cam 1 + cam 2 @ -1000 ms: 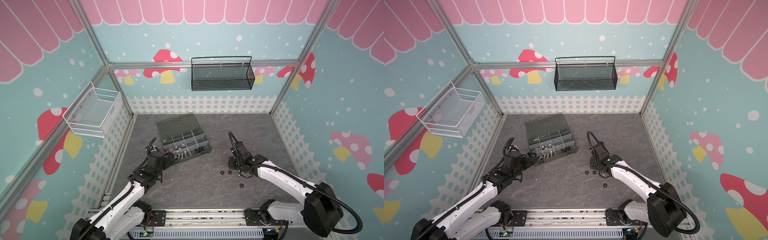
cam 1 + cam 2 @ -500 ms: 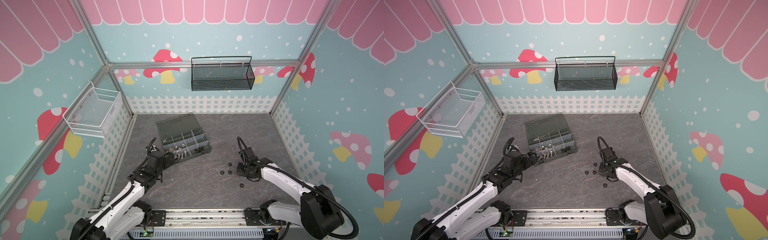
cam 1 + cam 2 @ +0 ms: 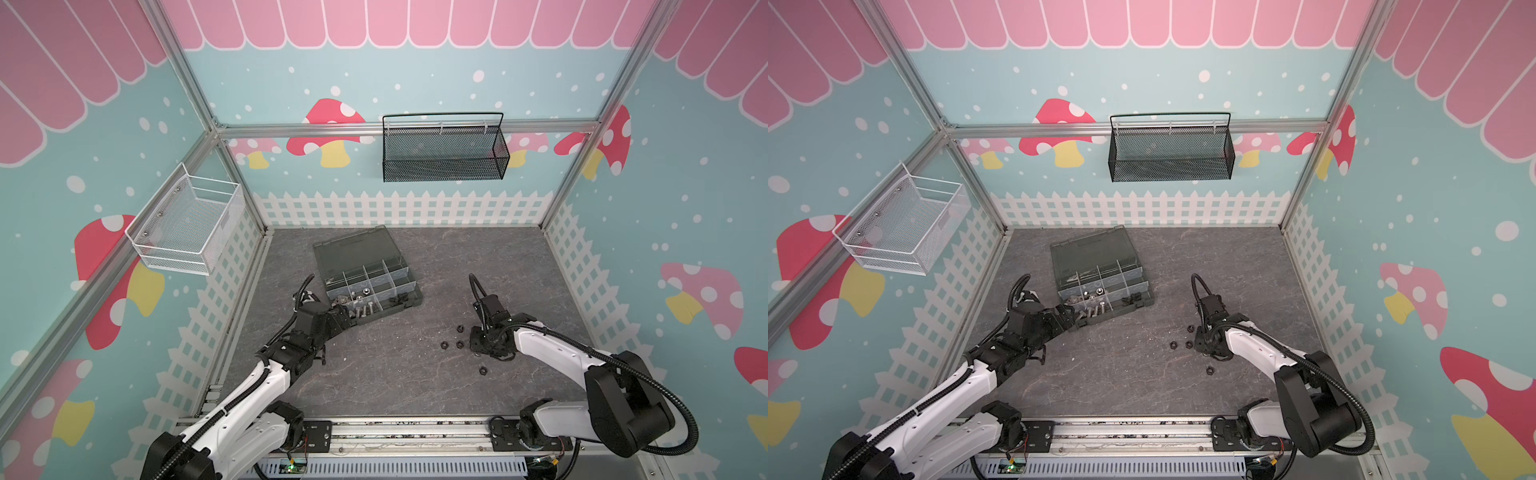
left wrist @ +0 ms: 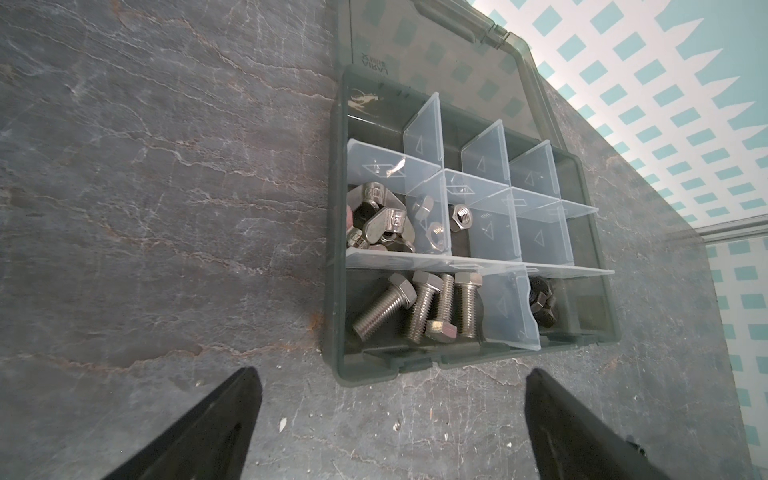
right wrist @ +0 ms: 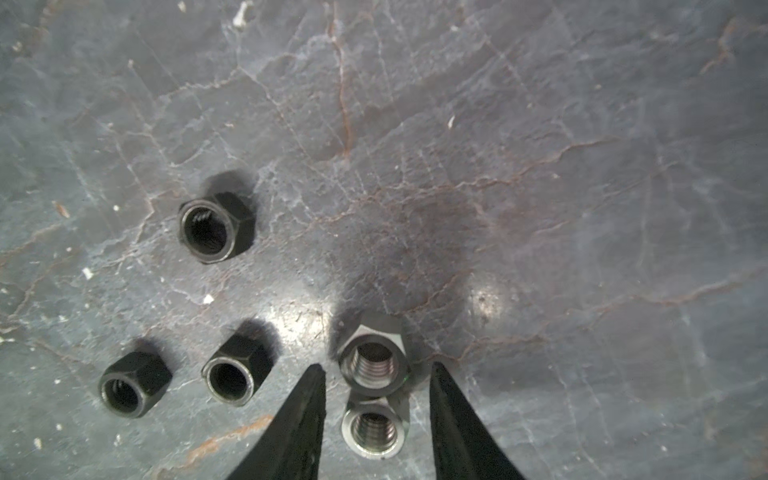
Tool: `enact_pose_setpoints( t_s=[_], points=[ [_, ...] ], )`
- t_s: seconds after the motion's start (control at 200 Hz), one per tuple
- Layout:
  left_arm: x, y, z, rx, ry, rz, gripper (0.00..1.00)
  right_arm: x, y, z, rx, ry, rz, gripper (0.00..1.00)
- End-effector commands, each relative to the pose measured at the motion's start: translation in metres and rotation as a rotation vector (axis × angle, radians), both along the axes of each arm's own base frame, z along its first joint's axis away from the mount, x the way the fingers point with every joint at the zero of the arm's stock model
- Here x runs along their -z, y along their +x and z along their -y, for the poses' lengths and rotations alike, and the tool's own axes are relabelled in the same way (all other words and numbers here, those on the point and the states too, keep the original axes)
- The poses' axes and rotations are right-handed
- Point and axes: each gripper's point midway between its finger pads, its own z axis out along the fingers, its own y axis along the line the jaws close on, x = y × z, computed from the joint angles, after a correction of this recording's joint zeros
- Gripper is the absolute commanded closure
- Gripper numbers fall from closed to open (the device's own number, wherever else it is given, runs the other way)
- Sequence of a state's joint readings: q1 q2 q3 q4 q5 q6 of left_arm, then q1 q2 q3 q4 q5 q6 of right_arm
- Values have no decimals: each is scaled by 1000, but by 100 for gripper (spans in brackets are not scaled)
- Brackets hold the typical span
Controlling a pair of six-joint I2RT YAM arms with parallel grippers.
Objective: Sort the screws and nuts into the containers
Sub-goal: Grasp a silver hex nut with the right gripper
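Out swings the right arm [image 3: 548, 349], settled low on the right half of the desk [image 3: 395, 374]! The containers [image 4: 415, 358] sit left of centre, the left tool [image 4: 392, 372] gaping empty at their front wall. Now the right tool [image 5: 376, 368] stands parted astride a silver nut [image 5: 371, 357]: centre up, squeeze the flats, spare its twin [image 5: 374, 430].
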State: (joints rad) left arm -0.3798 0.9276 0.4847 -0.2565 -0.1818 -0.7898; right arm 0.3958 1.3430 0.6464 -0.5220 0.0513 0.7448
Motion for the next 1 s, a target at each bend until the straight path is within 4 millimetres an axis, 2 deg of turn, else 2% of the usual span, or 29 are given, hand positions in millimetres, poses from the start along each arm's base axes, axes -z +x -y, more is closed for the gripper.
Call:
enact_pose_setpoints(
  t_s=[0.0,0.335,0.735,0.995],
  points=[
    [-5,5,1,-18,-28,12,0,6,0,5,2,-16,-13,57],
    [-4,4,0,-19,-28,8,0,19,1,7,-3,-19,-39,63],
    [-8,6,-1,-28,-26,15,0,21,-4,7,-16,-29,-75,73],
    [-9,8,-1,-31,-23,15,0,20,-14,11,-12,-53,-107,69]
  ],
)
